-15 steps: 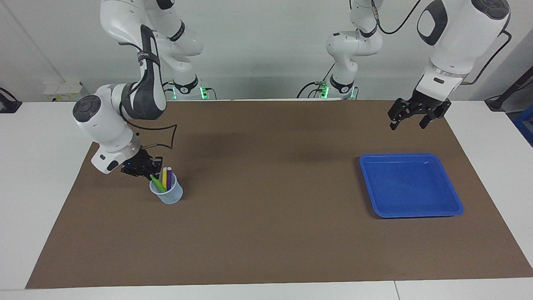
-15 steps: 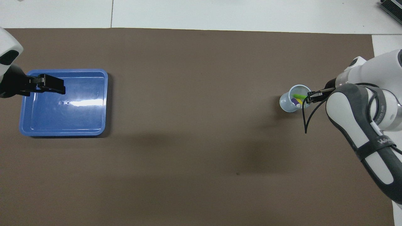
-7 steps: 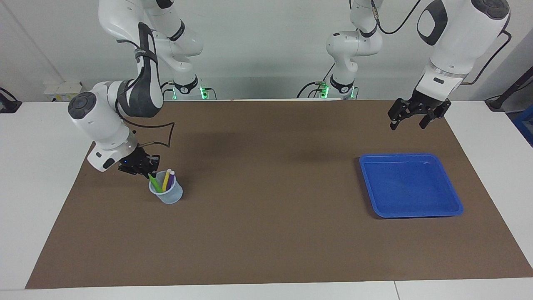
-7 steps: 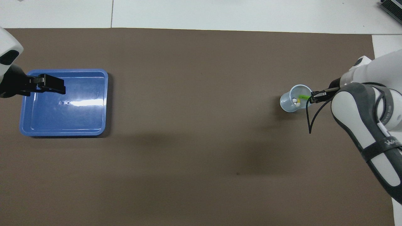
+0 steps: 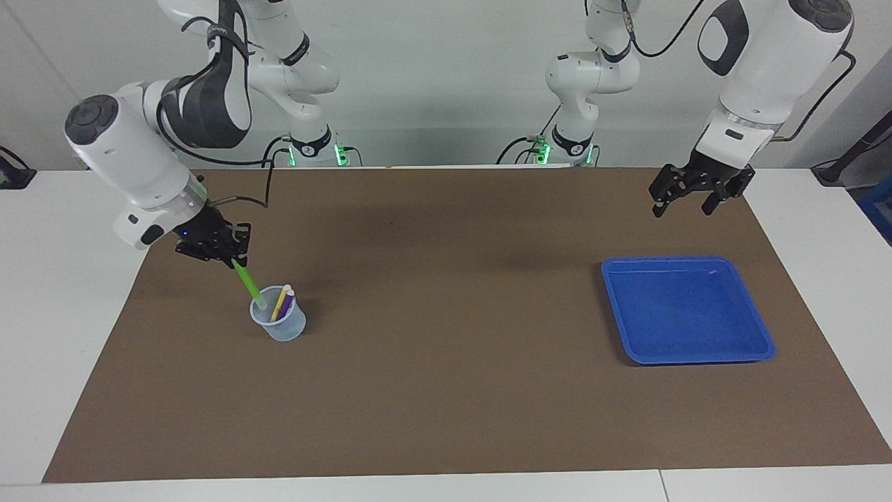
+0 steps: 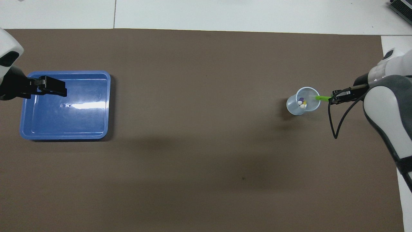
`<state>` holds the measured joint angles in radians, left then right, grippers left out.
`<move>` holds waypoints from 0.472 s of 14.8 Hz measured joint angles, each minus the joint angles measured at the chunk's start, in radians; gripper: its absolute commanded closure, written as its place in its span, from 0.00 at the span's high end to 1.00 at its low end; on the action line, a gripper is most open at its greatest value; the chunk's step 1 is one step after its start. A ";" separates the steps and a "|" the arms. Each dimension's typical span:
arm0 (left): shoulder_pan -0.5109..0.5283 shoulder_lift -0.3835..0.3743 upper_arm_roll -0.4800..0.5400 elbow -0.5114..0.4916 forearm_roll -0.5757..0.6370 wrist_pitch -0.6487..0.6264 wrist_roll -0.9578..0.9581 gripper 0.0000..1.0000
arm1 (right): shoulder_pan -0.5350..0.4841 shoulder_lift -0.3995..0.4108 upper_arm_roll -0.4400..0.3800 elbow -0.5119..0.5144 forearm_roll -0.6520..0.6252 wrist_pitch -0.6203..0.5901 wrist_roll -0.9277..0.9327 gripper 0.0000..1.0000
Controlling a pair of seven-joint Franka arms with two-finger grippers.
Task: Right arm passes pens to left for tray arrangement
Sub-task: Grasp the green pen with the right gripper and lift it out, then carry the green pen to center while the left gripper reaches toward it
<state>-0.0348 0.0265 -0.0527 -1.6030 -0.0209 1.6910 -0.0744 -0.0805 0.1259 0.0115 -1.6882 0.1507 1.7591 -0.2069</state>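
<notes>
My right gripper was clamped on the top end of the green pen, up in the air over the mat beside the cup. The pen hung tilted, its lower whitish tip at the cup's rim (I couldn't tell whether it was clear of the rim or just inside). The overhead view flattened that: there the right gripper and the green pen read as a short stub poking off the cup, with no height cue. What that view did give me was a look straight down into the cup, with the purple pen and yellow pen showing as capped ends. The facing view showed the yellow pen and purple pen leaning together.

The cup stood toward the right arm's end of the brown mat. The tray sat toward the left arm's end, well apart from the cup.

My left gripper waited, fingers spread apart, holding nothing. The overhead view put the left gripper over the tray; the facing view showed it raised.

No writing was legible anywhere.
</notes>
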 measured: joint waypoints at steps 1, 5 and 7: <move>0.000 0.000 0.000 0.000 0.000 0.000 0.000 1.00 | 0.000 -0.009 0.001 0.031 0.020 -0.042 0.001 0.11; 0.000 0.000 0.000 0.000 0.000 0.000 0.000 1.00 | 0.012 -0.016 0.009 0.125 0.150 -0.129 0.139 0.11; 0.000 0.000 0.000 0.000 0.000 0.000 0.000 1.00 | 0.037 -0.012 0.012 0.130 0.239 -0.126 0.249 0.11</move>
<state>-0.0348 0.0263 -0.0528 -1.6030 -0.0209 1.6910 -0.0744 -0.0438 0.1139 0.0237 -1.5587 0.3897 1.6328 0.0422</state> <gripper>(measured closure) 0.000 0.815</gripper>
